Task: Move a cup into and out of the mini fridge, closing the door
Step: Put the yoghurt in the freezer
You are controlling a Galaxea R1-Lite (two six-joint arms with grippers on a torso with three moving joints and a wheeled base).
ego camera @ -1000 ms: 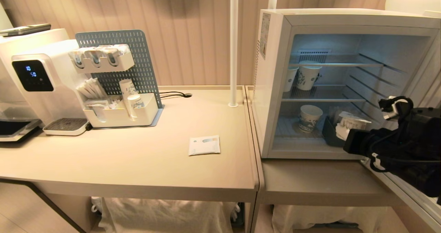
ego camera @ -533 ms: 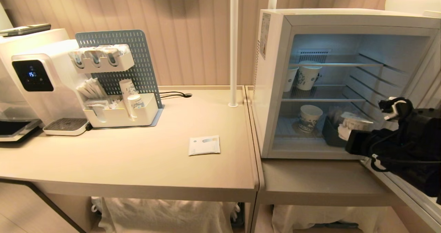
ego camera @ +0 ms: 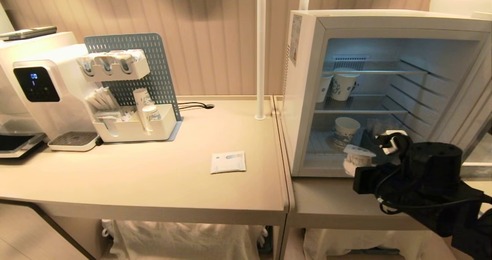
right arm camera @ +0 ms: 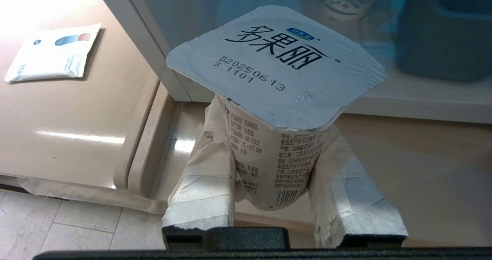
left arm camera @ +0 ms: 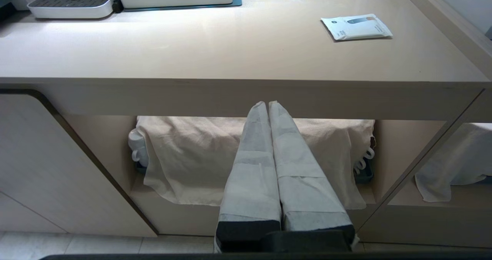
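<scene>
While the mini fridge [ego camera: 303,98] gapes, right claw [right arm camera: 269,175] pinches the cup [right arm camera: 275,98] (upright)

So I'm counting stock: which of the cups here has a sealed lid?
The cup held in the right tool, outside the mini fridge: foil-sealed. The printed paper cups on the fridge shelves are open-topped.

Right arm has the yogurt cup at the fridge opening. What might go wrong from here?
1. The right gripper pinches the cup low on its tapered body, under the wide foil rim; a jolt might tip or slip it.
2. The cup hangs by the mini fridge front frame, so a low swing could clip the sill.
3. A paper cup and a dark bin crowd the bottom shelf.
</scene>
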